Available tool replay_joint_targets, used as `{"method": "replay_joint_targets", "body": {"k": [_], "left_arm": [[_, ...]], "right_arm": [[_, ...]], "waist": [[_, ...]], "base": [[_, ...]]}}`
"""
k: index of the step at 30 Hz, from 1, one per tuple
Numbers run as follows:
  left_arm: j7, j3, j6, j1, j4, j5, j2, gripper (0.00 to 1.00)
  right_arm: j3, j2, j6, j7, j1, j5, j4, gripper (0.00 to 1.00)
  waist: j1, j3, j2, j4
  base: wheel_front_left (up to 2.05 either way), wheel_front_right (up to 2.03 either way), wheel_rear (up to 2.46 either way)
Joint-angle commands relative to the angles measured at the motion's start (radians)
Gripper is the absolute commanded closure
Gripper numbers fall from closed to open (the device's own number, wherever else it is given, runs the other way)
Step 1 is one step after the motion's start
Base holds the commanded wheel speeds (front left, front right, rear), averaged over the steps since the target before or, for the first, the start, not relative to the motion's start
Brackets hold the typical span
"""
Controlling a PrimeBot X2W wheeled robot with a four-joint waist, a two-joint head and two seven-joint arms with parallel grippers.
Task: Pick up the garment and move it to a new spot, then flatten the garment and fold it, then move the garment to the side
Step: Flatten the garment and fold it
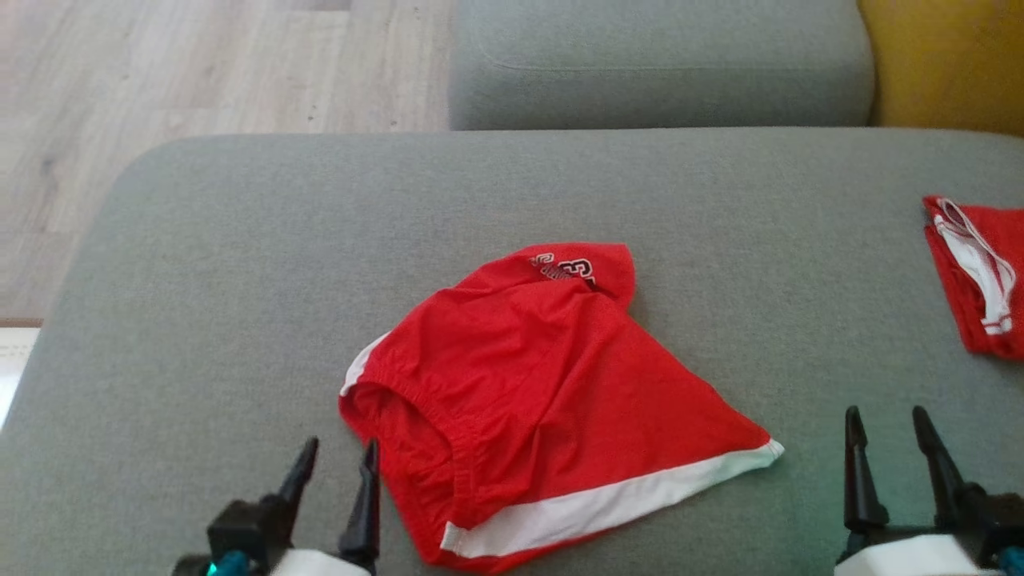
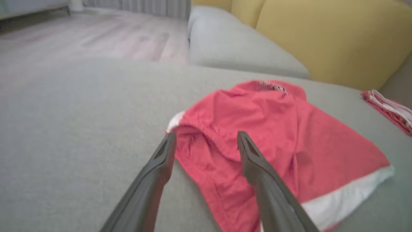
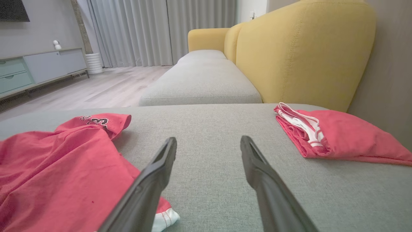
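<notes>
The garment point(image 1: 544, 384) lies crumpled in the middle of the grey cushion point(image 1: 240, 240). It is red mesh with a white band along its near edge, a gathered opening at the left and black white-outlined lettering at its far tip. My left gripper point(image 1: 340, 448) is open just left of the gathered edge; in the left wrist view the fingers point(image 2: 206, 135) straddle that edge of the garment point(image 2: 273, 129) without gripping it. My right gripper point(image 1: 886, 416) is open over bare cushion, right of the white corner. In the right wrist view the gripper point(image 3: 208, 140) has the garment point(image 3: 58, 161) at its left.
A second red garment point(image 1: 976, 280) with white-and-red striped trim lies folded at the cushion's right edge point(image 3: 338, 135). Another grey cushion point(image 1: 656, 64) and a yellow backrest point(image 1: 944, 56) stand beyond. Wood floor point(image 1: 160, 64) drops off at the far left.
</notes>
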Motion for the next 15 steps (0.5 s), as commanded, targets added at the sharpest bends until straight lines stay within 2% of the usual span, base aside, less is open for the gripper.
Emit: {"method": "replay_joint_targets", "body": {"k": [1,7,15], "left_arm": [[-0.012,0.068,-0.009,-0.035,-0.033,0.03,-0.013,0.0],[-0.013,0.238,-0.081,0.026,-0.019,0.173,-0.088,0.0],[-0.013,0.376,-0.218,0.065,0.001,0.3,-0.177,0.0]], "right_arm": [[0.024,-0.01,0.007,-0.011,-0.014,-0.008,-0.033,0.0],[0.054,-0.01,0.007,-0.011,-0.01,-0.004,-0.018,0.0],[0.098,-0.01,0.007,-0.011,-0.007,0.029,0.025,0.0]], "waist": [[0.0001,-0.011,0.0,0.014],[0.0001,-0.029,0.0,0.041],[0.0001,-0.036,0.0,0.044]], "base": [[0.0,0.0,0.0],[0.0,0.0,0.0],[0.0,0.0,0.0]]}}
